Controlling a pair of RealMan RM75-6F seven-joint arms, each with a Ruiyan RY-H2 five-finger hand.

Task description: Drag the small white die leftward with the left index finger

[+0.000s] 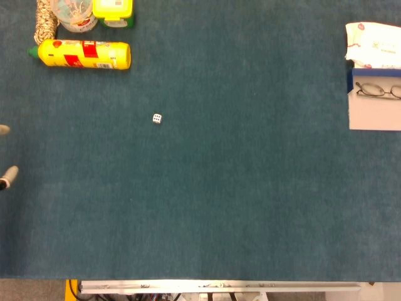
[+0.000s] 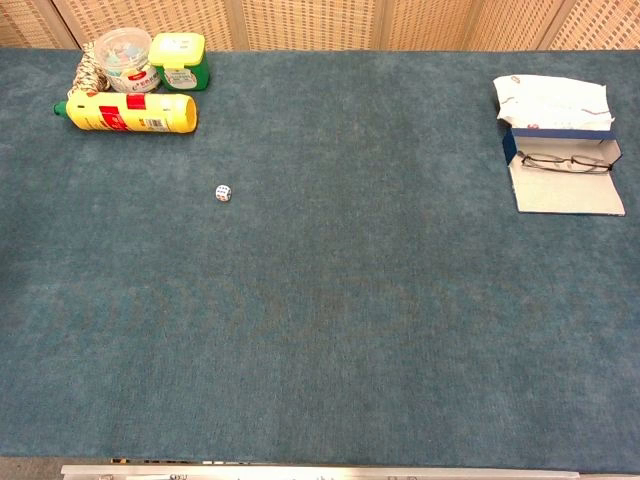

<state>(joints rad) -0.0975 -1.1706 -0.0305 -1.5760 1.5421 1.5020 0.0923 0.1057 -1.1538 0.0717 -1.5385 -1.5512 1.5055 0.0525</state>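
A: Where is the small white die (image 1: 156, 118)?
B: On the teal desk (image 1: 225, 200), left of the middle, alone, nothing touching it. The chest view shows it too, with bare cloth all round.
A: What lies nearest it?
B: Up and to the left, a yellow bottle (image 1: 84, 54) on its side. Behind that, at the far corner, a clear tub (image 1: 74, 15), a yellow-lidded green jar (image 1: 113, 12) and a coil of rope (image 1: 44, 21), close together.
A: And the left robot hand (image 1: 5, 169)?
B: Only two pale fingertips (image 1: 9, 175) show at the left edge of the head view, well apart from the die. The gap between them shows that it is spread, not curled. The right robot hand appears in neither view.
A: The far right?
B: An open blue case with glasses (image 1: 376, 91) in it, and a white packet (image 1: 373, 45) just behind it.
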